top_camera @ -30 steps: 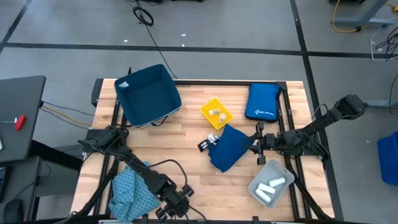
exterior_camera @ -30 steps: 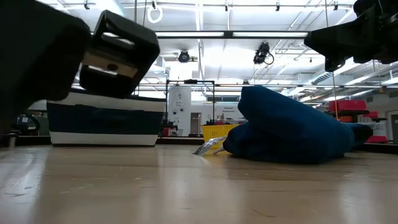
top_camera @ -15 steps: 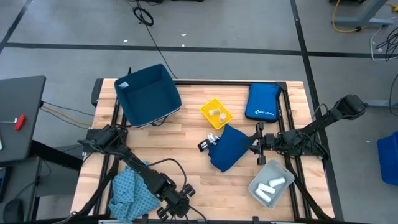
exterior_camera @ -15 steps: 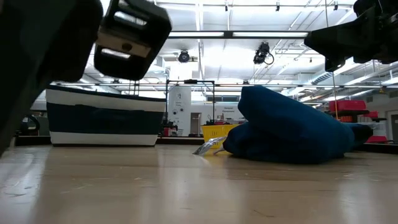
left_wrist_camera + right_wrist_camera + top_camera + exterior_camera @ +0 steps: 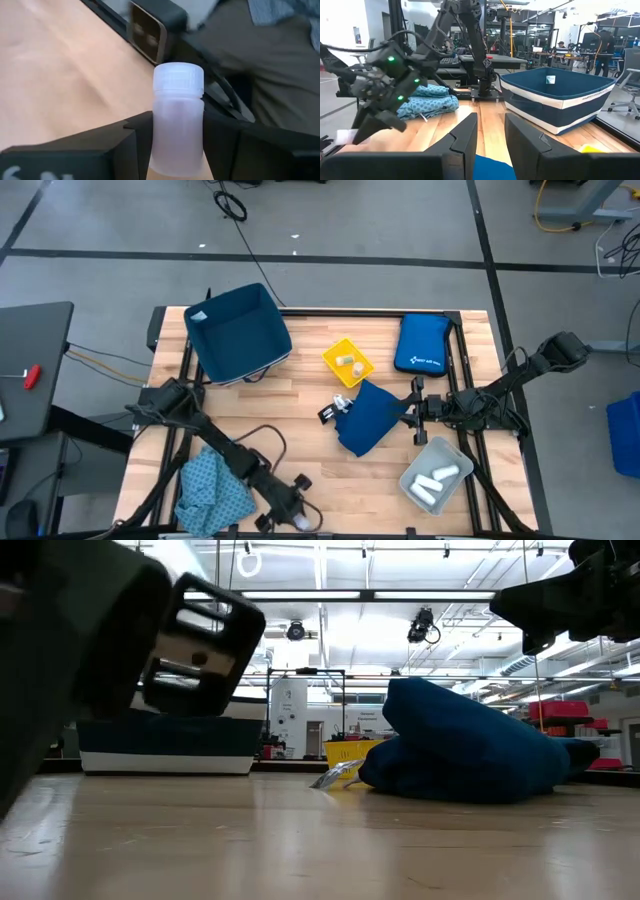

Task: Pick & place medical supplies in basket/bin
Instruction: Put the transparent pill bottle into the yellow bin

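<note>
My left gripper [image 5: 288, 504] hangs over the table's near edge, right of the teal patterned cloth [image 5: 210, 490], and is shut on a small translucent vial [image 5: 177, 135] with a white screw cap. In the low view it looms large at upper left [image 5: 195, 645]. My right gripper [image 5: 412, 409] stays level at the right corner of the heaped navy cloth [image 5: 365, 417]. Its fingers [image 5: 465, 145] stand a narrow gap apart, with navy cloth [image 5: 492, 172] showing low between them; whether they touch it I cannot tell. White rolls [image 5: 437, 477] lie in the grey bin [image 5: 415, 465]. My left gripper pinches the vial's body [image 5: 176, 150] between its two fingers, one on each side. The cap end [image 5: 178, 80] sticks out past the fingertips. The vial is lifted clear of the table.
A navy basket [image 5: 238, 332] stands at the far left. A yellow tray [image 5: 348, 362] with small items sits mid-table, and a royal-blue pouch [image 5: 421, 345] lies far right. A small packet [image 5: 333, 409] rests by the navy cloth. Bare wood lies between the two arms.
My left gripper, still holding the vial, has risen a little, and turned, and now looms larger in the low view. The right arm and the navy cloth have kept still.
</note>
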Action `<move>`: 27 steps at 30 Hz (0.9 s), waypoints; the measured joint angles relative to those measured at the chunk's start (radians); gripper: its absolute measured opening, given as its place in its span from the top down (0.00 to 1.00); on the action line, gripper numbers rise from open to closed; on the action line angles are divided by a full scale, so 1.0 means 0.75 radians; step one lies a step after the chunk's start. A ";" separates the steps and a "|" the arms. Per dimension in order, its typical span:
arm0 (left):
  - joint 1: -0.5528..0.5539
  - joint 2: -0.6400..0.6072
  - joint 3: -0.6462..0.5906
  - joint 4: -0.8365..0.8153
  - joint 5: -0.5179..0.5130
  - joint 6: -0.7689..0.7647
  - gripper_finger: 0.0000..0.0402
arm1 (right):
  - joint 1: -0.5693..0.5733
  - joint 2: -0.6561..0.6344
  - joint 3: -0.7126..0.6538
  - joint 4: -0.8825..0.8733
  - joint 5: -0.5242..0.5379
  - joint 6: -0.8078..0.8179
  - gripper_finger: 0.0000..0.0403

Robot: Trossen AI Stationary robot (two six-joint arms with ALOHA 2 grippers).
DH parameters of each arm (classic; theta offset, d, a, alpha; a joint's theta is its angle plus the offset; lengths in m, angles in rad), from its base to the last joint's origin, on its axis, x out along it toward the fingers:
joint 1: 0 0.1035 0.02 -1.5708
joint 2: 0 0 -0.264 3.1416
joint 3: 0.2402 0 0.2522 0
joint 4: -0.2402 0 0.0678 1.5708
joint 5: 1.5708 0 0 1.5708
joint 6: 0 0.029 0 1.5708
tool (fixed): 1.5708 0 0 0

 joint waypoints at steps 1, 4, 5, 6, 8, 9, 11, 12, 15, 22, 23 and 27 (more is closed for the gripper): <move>0.010 -0.020 -0.038 0.049 -0.007 -0.009 0.66 | 0.000 0.000 0.000 0.000 0.000 0.000 0.74; 0.044 -0.109 -0.149 0.200 -0.028 -0.020 0.66 | 0.000 0.000 0.000 0.000 0.000 0.006 0.74; 0.057 -0.148 -0.186 0.248 -0.038 -0.018 0.66 | 0.000 0.000 0.000 0.000 0.000 0.007 0.74; 0.069 -0.186 -0.223 0.288 -0.048 -0.015 0.66 | 0.000 -0.001 0.000 0.001 0.000 0.008 0.74; 0.094 -0.263 -0.291 0.365 -0.078 0.009 0.66 | 0.000 0.000 0.000 -0.002 -0.001 0.010 0.74; 0.108 -0.303 -0.327 0.402 -0.097 0.021 0.66 | 0.000 0.000 0.000 -0.002 -0.002 0.010 0.74; 0.135 -0.374 -0.391 0.499 -0.142 0.054 0.66 | 0.000 0.000 0.000 -0.006 -0.006 0.010 0.74; 0.152 -0.402 -0.425 0.566 -0.170 0.067 0.66 | 0.000 0.000 -0.001 -0.006 -0.006 0.010 0.74; 0.213 -0.454 -0.525 0.794 -0.236 0.117 0.66 | 0.000 0.000 -0.001 -0.005 -0.006 0.010 0.74; 0.425 -0.465 -0.644 1.165 -0.239 0.164 0.66 | 0.000 0.000 -0.001 -0.003 -0.006 0.010 0.74; 0.464 -0.465 -0.643 1.171 -0.236 0.164 0.66 | 0.000 0.000 -0.001 0.000 -0.006 0.010 0.74; 0.619 -0.465 -0.630 1.173 -0.224 0.161 0.66 | 0.000 0.000 -0.001 0.010 -0.006 0.010 0.74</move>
